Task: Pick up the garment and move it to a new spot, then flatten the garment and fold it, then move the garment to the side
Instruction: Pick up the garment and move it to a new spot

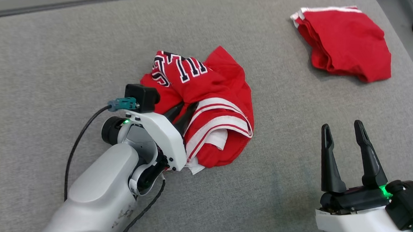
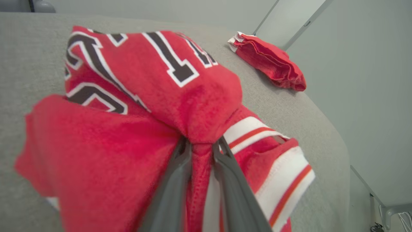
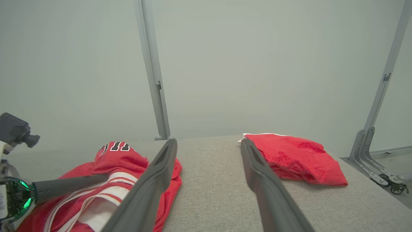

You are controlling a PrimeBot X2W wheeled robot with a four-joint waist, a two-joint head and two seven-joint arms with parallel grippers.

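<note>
Left pincer (image 2: 202, 143) grips a bunched fold of the soft, limp garment (image 1: 208, 84) mid-counter (image 1: 52, 49); right pincer (image 1: 342, 126) hangs released. The striped hem likely gives a firmer hold.

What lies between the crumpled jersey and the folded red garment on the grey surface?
Nothing: in the head view the grey surface between the crumpled jersey and the folded red garment is bare.
</note>
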